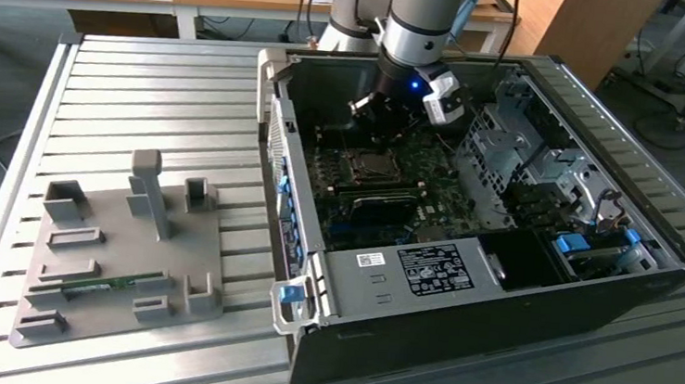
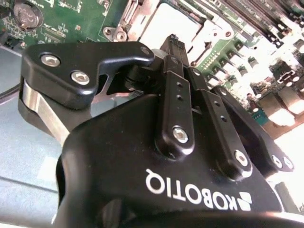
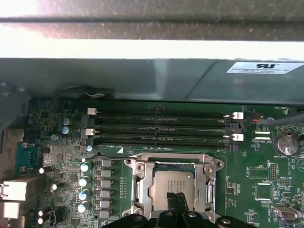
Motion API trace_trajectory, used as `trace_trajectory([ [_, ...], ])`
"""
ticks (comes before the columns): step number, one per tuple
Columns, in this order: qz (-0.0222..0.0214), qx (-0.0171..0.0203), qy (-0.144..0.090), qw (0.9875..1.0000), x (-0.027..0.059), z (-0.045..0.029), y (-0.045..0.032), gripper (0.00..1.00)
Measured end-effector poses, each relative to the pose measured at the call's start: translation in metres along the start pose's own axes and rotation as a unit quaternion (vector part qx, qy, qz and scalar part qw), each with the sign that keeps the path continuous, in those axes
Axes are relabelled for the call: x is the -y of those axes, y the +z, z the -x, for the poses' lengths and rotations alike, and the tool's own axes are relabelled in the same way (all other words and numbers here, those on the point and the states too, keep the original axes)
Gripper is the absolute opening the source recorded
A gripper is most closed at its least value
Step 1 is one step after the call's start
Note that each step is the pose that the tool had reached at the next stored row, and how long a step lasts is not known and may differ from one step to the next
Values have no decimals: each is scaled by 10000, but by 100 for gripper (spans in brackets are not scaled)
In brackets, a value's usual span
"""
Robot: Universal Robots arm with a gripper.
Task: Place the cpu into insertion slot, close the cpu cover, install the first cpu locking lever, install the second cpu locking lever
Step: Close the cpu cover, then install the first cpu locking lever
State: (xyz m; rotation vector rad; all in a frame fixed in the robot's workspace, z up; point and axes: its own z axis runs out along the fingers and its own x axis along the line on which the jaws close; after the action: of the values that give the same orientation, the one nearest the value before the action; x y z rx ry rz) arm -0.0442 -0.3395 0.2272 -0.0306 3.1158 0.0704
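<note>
Exterior view: an open computer case (image 1: 471, 287) lies on its side on a slatted metal table (image 1: 140, 90), with the arm reaching down into it from above. The claw (image 1: 380, 125) hangs just over the socket area of the motherboard (image 1: 397, 201), and the cpu (image 1: 376, 165) sits right below it as a small grey square. Toward the exterior view's left, well apart from the case, there's a grey fixture plate (image 1: 115, 237) with a green memory stick (image 1: 92, 286) lying in one of its holders.

Second wrist view: pretty much the claw's black body up close. Its fingers (image 2: 172, 76) run together to a point at the tip, nothing visible pinched between them, and they aim at the washed-out bright socket on the green board behind.

First wrist view: this one's the clearest. The cpu (image 3: 166, 187) is seated in the socket, silvery top facing up. The cpu cover (image 3: 137, 187) looks to be lying flat around it, its window framing the chip. The tip of the claw (image 3: 176, 200) is pressed together and pokes in over the near edge of the chip, touching or just above, can't tell which. Past the socket there's a row of memory slots (image 3: 156, 126), and a coin battery (image 3: 285, 145) off to one side
</note>
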Motion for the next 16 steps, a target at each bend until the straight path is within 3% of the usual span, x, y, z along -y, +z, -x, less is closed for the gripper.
trace_trajectory([
  [16,-1,0,0,10000,27,7,15,11],
])
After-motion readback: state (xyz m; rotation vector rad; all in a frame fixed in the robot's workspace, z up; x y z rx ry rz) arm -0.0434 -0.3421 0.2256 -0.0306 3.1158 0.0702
